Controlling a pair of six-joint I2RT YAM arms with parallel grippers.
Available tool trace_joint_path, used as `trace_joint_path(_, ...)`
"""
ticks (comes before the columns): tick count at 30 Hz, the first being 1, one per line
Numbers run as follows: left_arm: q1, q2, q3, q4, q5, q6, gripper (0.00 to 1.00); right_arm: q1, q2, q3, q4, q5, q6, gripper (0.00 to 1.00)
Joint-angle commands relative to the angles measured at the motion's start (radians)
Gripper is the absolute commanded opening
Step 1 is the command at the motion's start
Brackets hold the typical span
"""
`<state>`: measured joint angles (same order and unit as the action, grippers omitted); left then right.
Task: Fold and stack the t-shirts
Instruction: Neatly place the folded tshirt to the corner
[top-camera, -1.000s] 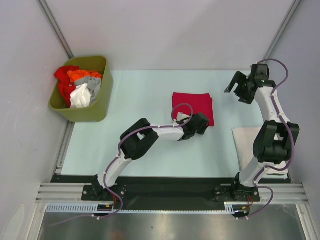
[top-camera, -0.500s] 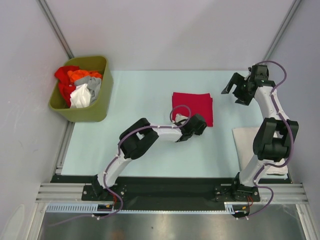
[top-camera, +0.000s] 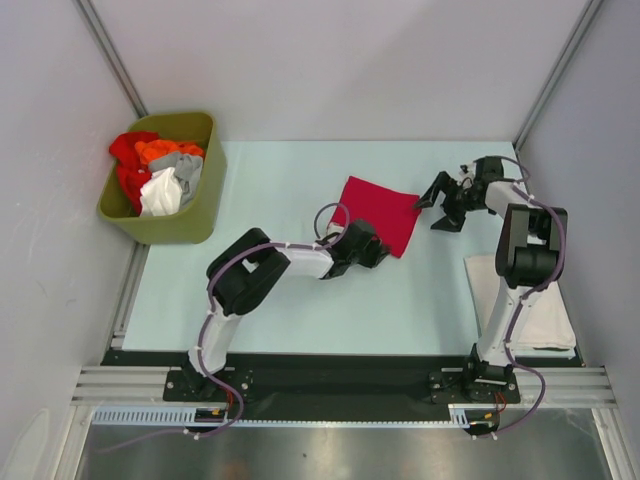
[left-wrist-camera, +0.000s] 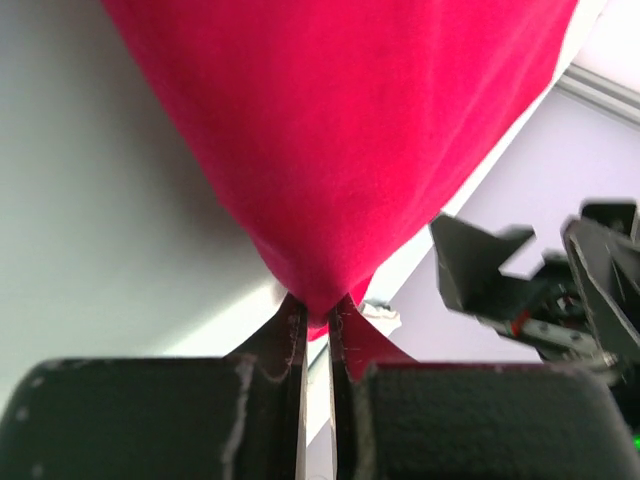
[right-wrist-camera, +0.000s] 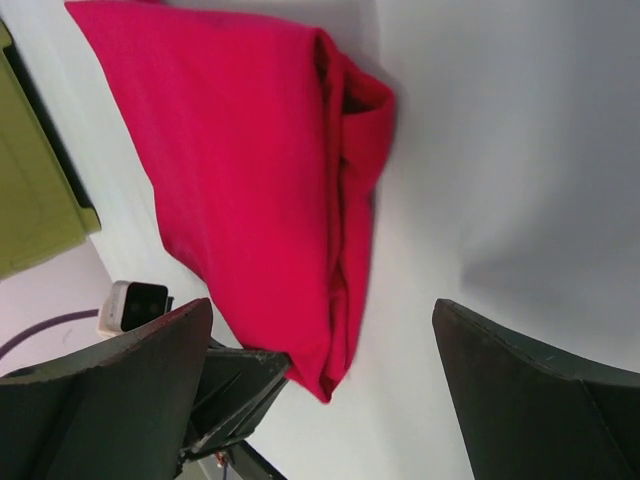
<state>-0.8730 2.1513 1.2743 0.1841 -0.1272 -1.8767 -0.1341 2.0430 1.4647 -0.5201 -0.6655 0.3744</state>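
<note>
A folded crimson-red t-shirt lies askew in the middle of the table. My left gripper is shut on its near corner, and in the left wrist view the red cloth is pinched between the fingertips of the left gripper. My right gripper stands open just right of the shirt's right corner, apart from it. In the right wrist view the red shirt lies ahead of the wide-open right gripper. An off-white t-shirt lies flat at the near right, partly under the right arm.
An olive-green bin stands at the back left, holding crumpled red, orange, grey and white t-shirts. The bin's wall shows beyond the shirt. Enclosure walls stand close on both sides.
The left gripper shut on the red shirt's near corner and drew it left, turning the shirt. The right arm swung down and left to the shirt's right corner, staying open.
</note>
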Motion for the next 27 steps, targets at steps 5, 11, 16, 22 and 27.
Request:
trace_joint_path(5, 0.016, -0.128, -0.036, 0.052, 0.073, 0.057, 0.00, 0.048, 0.006, -0.125, 0.209, -0.097, 0.107, 1.00)
trace_joint_path(11, 0.019, -0.169, -0.085, 0.072, 0.086, 0.059, 0.00, 0.051, 0.013, -0.188, 0.284, -0.114, 0.162, 1.00)
trace_joint_path(16, 0.022, -0.189, -0.110, 0.097, 0.084, 0.047, 0.00, 0.067, 0.025, -0.201, 0.321, -0.108, 0.235, 0.98)
trace_joint_path(22, 0.023, -0.206, -0.110, 0.107, 0.087, 0.048, 0.00, 0.082, 0.009, -0.224, 0.307, 0.000, 0.268, 0.93)
trace_joint_path(27, 0.023, -0.220, -0.128, 0.126, 0.090, 0.048, 0.00, 0.080, 0.023, -0.227, 0.331, 0.021, 0.290, 0.90)
